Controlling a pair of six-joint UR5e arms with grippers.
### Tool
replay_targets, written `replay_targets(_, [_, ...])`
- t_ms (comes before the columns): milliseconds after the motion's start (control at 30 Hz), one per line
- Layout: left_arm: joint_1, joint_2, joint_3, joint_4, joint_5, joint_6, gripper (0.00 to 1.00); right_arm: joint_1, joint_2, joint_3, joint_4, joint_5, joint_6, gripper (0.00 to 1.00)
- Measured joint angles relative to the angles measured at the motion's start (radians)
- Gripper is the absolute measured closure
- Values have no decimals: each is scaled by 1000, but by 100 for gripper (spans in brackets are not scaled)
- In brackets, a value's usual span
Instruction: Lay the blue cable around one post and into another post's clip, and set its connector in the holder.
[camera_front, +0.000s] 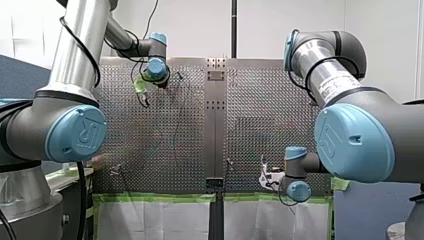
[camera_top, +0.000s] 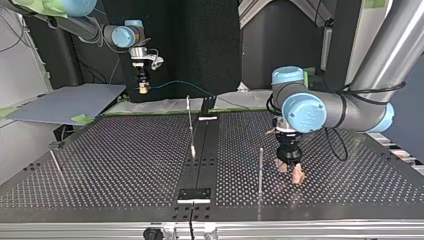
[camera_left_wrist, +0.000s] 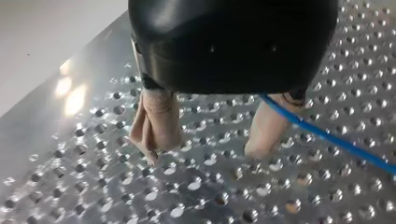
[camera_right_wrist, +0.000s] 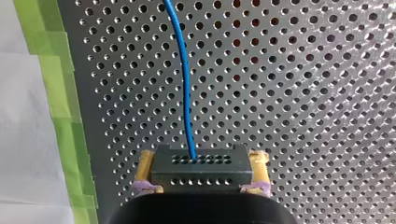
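Our right tool (camera_right_wrist: 200, 185) was clenched on the black connector (camera_right_wrist: 200, 168), which sat squarely between its yellow pads (camera_right_wrist: 144, 170). The blue cable (camera_right_wrist: 186, 93) came out of the connector's face and ran straight ahead of the tool over the perforated table (camera_right_wrist: 303, 93), near the table's edge lined with green tape (camera_right_wrist: 56, 84). In the top view this tool hung above the far edge of the table at the view's left, fingers pointing down, and the cable left it as a thin blue line sagging toward the middle.

Our left tool (camera_left_wrist: 205, 151) was released. Its two beige pads (camera_left_wrist: 159, 121) stood well apart, low over the table, with nothing between them. The cable crossed in front of one pad and ran on slanting across the holes beside the tool. We could not tell whether it touched that pad, nor whether the fingertips touched the table.

In the top view the left tool stood at the view's right, just beside an upright post (camera_top: 260, 170). A thinner leaning rod (camera_top: 190, 127) stood near the table's middle seam. We could not see the cable around or against either of them.
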Motion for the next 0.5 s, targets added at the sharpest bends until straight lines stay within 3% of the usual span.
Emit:
replay_targets(200, [4,0,0,-31,47,10,0,0,0,0,1,0,0,100])
replay_targets(500, [6,12,0,-67,36,32,0,-1,0,-1,0,0,0,100])
